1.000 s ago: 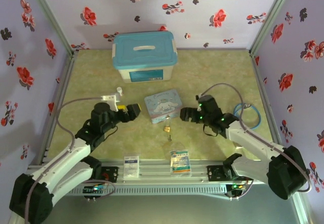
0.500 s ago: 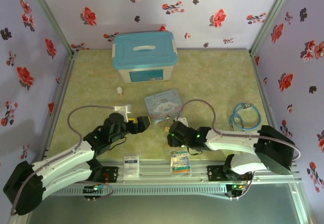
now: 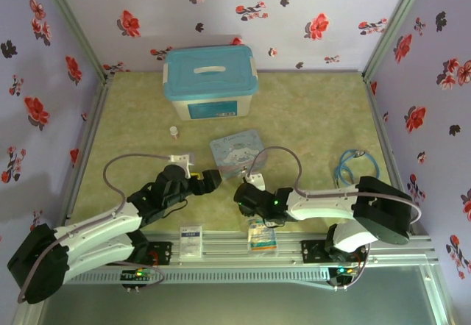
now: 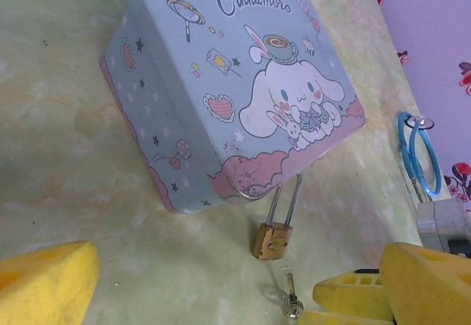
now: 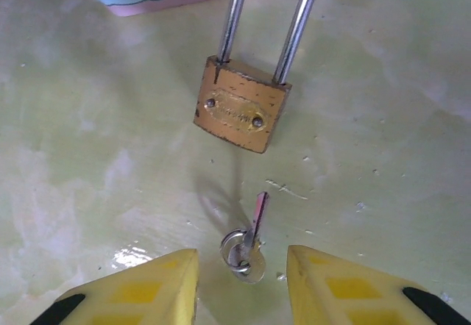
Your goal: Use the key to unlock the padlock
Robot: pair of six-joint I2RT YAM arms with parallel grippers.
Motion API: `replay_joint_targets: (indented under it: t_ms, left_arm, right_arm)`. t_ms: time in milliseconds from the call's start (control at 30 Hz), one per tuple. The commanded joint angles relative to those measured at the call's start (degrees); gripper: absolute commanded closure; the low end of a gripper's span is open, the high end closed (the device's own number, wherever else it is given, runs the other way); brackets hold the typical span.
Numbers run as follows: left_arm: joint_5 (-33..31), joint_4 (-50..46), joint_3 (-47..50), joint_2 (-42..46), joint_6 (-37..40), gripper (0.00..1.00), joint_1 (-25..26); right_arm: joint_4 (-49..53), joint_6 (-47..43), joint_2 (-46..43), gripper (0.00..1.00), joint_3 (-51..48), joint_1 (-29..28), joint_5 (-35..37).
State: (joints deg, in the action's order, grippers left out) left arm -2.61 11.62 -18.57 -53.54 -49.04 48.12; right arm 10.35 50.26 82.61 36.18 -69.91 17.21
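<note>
R fingers point(image 5: 140, 292) narrow, straddling key point(image 5: 250, 237), no grip | L fingers point(image 4: 44, 277) wide | tin point(image 4: 243, 97) txt "Cinnamoro" | padlock point(image 5: 239, 115) at tin edge

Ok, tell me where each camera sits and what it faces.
Top external: above and behind the bases, looking down at the table; both arms, left hand, right hand.
Left wrist: low, facing the tin; own yellow fingers.
Right wrist: close above the key; own fingers.
Shared: both wrists see padlock and key.
</note>
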Motion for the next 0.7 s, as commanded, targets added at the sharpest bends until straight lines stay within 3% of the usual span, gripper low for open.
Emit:
replay_joint_targets:
  t_ms: [0, 433, 667]
  left_arm:
    - [-1.25, 2.25, 0.84, -0.6, -0.61, 0.02, 0.48]
    - [-1.18, 3.24, 1.03, -2.11, -0.27, 0.02, 0.53]
    - [-1.24, 3.57, 1.1, -2.89, -0.53, 0.02, 0.57]
  right_arm:
    - [0.13, 1.46, 1.36, 0.66, -0.06, -0.37, 3.62]
    - [-3.41, 1.41, 5.65, 0.79, -0.11, -0.33, 2.29]
    - [-4.86, 2.01, 6.3, 0.97, -1.2, -0.33, 0.07]
